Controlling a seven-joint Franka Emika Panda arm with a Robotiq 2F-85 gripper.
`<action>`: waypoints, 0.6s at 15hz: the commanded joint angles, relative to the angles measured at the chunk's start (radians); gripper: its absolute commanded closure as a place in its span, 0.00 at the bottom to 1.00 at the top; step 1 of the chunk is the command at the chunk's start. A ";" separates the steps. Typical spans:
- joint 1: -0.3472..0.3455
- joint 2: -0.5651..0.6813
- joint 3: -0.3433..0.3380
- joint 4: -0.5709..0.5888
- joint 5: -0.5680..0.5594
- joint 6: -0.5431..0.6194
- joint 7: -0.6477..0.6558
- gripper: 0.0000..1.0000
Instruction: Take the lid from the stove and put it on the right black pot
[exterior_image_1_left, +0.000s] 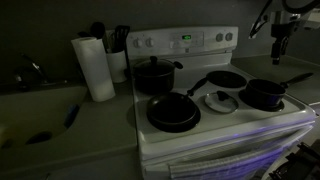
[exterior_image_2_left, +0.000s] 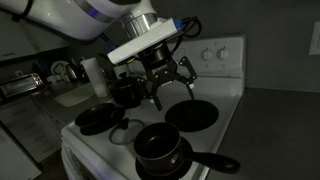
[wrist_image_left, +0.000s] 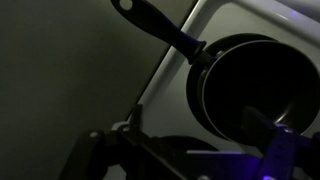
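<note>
Lid (exterior_image_1_left: 221, 101): small, round and pale, with a centre knob. It lies flat on the cooktop of the white stove (exterior_image_1_left: 186, 42), near the front edge. It sits between the front frying pan (exterior_image_1_left: 173, 113) and the small black saucepan (exterior_image_1_left: 265, 94), and just in front of the empty rear burner. Nothing touches it, and the gripper (exterior_image_1_left: 280, 52) is well apart from it.

Saucepan: low-sided and dark, with one long straight handle (exterior_image_1_left: 299, 77). It stands on the burner at the far end of the cooktop from the paper-towel roll (exterior_image_1_left: 98, 68). In the wrist view the saucepan (wrist_image_left: 250, 90) fills the right half, uncovered, with its handle running to the upper left.

Gripper: in an exterior view it hangs in the air over the cooktop (exterior_image_2_left: 173, 95), behind the saucepan (exterior_image_2_left: 160, 148) and above the empty rear burner. Its fingers (exterior_image_2_left: 155, 101) are spread, with nothing between them.

Other items: a large black pot (exterior_image_1_left: 155, 75) with side handles stands on the rear burner beside the paper-towel roll. The scene is dim, so fine detail of the lid's rim cannot be made out.
</note>
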 joint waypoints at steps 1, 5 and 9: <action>0.003 -0.005 -0.006 -0.016 -0.042 0.082 0.001 0.00; 0.008 -0.010 -0.016 -0.032 -0.012 0.196 -0.014 0.00; 0.005 0.000 -0.006 -0.022 -0.003 0.273 -0.024 0.00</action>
